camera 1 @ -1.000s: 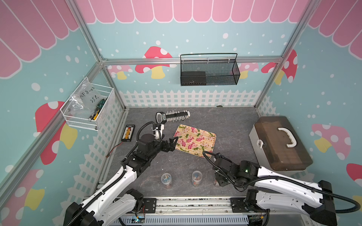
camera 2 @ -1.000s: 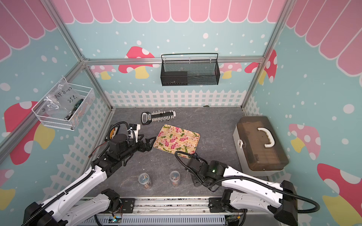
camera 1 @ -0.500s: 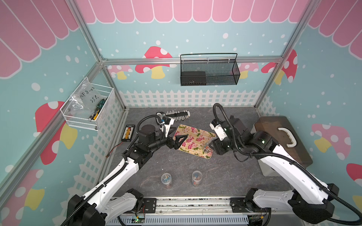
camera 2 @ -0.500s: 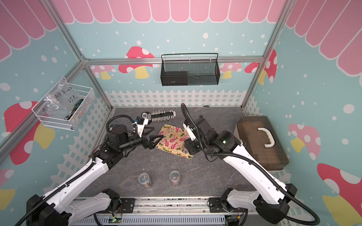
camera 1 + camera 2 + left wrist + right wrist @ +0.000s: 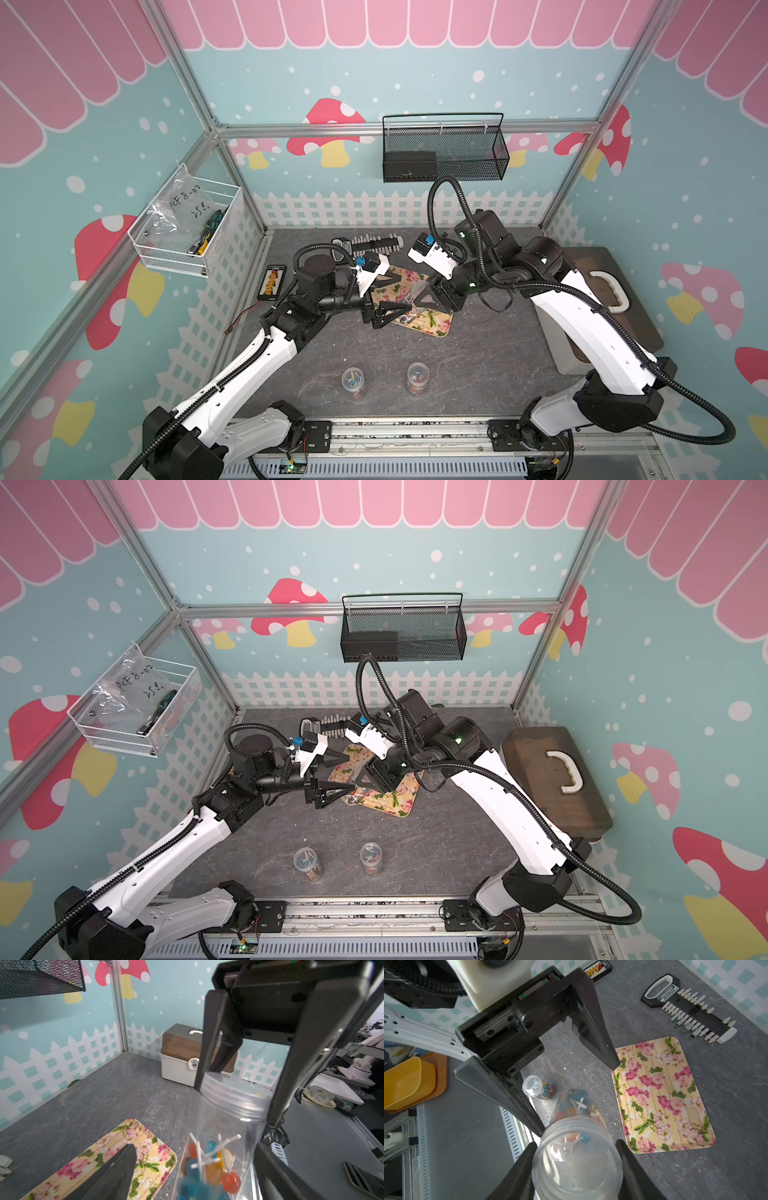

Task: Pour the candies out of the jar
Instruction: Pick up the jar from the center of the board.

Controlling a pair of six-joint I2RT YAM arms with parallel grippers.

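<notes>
- Desk (image 5: 478, 353): grey slab. Both arms meet over its middle, and I am working above the near edge of the tray.
- Tray (image 5: 664, 1095): floral, flat on the desk, nothing in it. I take it as the place to tip out. I cannot settle whether the jar hangs over its edge or just beside it, so I would check that before any tipping.
- Right tool (image 5: 575, 1147): pinching the jar at its capped end, one finger on each side of the lid, carrying it clear of the desk.
- Left tool (image 5: 577, 1098): spread, fingers straddling the jar's body. The left wrist view shows a gap between one finger and the wall, so there is no grip yet.
- Jar (image 5: 228, 1126): clear plastic, tilted, held between the two tools.
- Lid (image 5: 234, 1093): ribbed, on the jar. My reading is that the body must be clamped first, then the cap turned off.
- Advice to myself: close the left tool squarely on the mid-body and stop at firm contact. The thin wall will likely flex, and a slanted pinch could squirt it loose.
- Candies (image 5: 207, 1167): tiny lollipops piled at the jar's closed end, none out.
</notes>
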